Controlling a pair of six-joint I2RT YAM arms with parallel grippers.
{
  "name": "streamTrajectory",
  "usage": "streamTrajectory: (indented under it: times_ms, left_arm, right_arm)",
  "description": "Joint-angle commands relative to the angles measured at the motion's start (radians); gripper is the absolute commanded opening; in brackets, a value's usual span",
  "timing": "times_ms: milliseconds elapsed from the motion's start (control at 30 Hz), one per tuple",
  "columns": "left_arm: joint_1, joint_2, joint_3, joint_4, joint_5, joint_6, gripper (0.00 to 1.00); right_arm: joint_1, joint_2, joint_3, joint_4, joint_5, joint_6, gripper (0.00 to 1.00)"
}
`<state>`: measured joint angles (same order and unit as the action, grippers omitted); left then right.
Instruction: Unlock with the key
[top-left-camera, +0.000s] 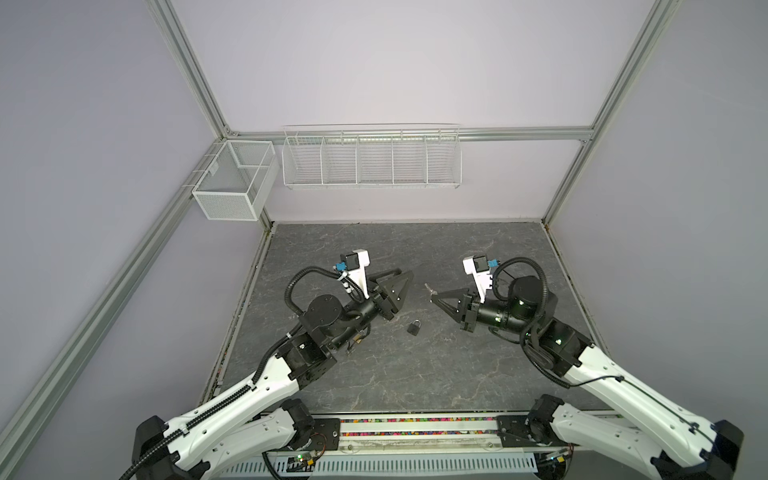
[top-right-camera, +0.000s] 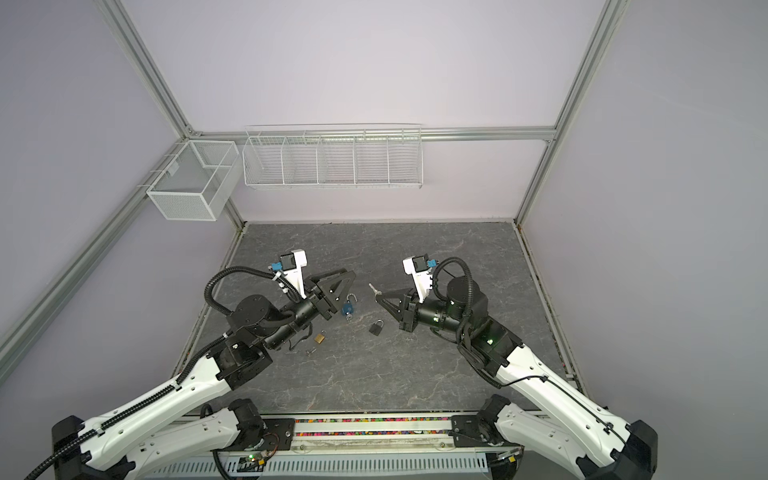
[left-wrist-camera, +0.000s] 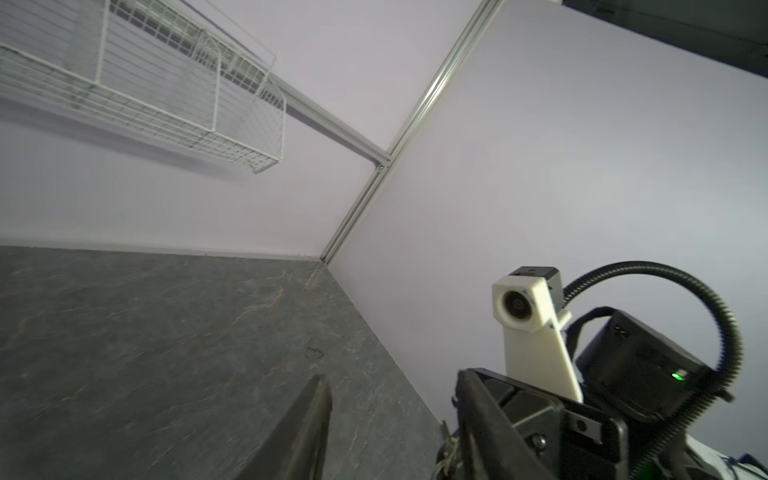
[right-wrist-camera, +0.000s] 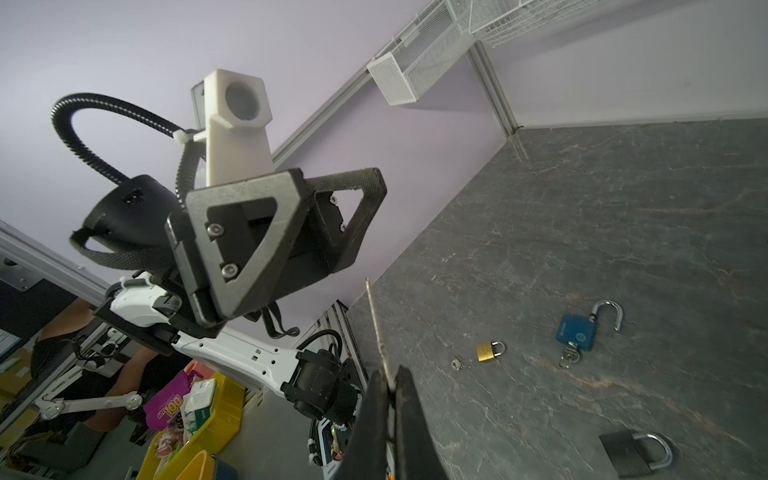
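Key (right-wrist-camera: 376, 324) | right tool (right-wrist-camera: 388, 386) clenched on it, pointing centreward | left tool (top-right-camera: 348, 272) parted, seemingly empty, facing it

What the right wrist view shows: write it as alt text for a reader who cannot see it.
The right gripper, shut, pinches a silver key, its blade sticking out. On the grey table beyond lie a blue padlock with open shackle, a small brass padlock and a black padlock. The left gripper hangs open and empty opposite.
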<state>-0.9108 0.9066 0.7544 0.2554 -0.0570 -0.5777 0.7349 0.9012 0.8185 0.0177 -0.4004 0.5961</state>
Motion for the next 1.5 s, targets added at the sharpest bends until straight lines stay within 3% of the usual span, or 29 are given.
streamTrajectory:
  times_ms: [0, 167, 400, 633, 800, 1000, 1200, 1467]
  left_arm:
    - [-0.002, 0.005, 0.03, -0.217, -0.136, 0.014, 0.5]
    - [-0.002, 0.085, 0.081, -0.384, -0.172, -0.013, 0.51]
    - [-0.002, 0.326, 0.225, -0.585, -0.104, 0.013, 0.53]
    - [-0.002, 0.507, 0.271, -0.614, -0.039, 0.008, 0.54]
    - [-0.002, 0.676, 0.367, -0.695, 0.022, 0.089, 0.6]
    - [-0.003, 0.868, 0.496, -0.818, 0.007, 0.162, 0.6]
    - [-0.006, 0.991, 0.579, -0.893, 0.026, 0.184, 0.6]
    - [-0.026, 1.054, 0.623, -0.95, 0.007, 0.151, 0.6]
  right_arm:
    - [-0.013, -0.027, -0.033, -0.132, 0.037, 0.001, 0.06]
    - [-0.026, -0.022, -0.073, -0.238, 0.081, 0.039, 0.06]
    - [-0.049, 0.0, -0.128, -0.353, 0.105, 0.055, 0.06]
    - [-0.121, 0.004, -0.205, -0.381, 0.048, 0.094, 0.06]
    - [-0.177, 0.056, -0.235, -0.415, 0.034, 0.102, 0.06]
    - [-0.197, 0.075, -0.269, -0.395, 0.027, 0.112, 0.06]
    - [-0.197, 0.076, -0.272, -0.401, 0.028, 0.106, 0.06]
    - [-0.199, 0.107, -0.273, -0.416, 0.045, 0.111, 0.06]
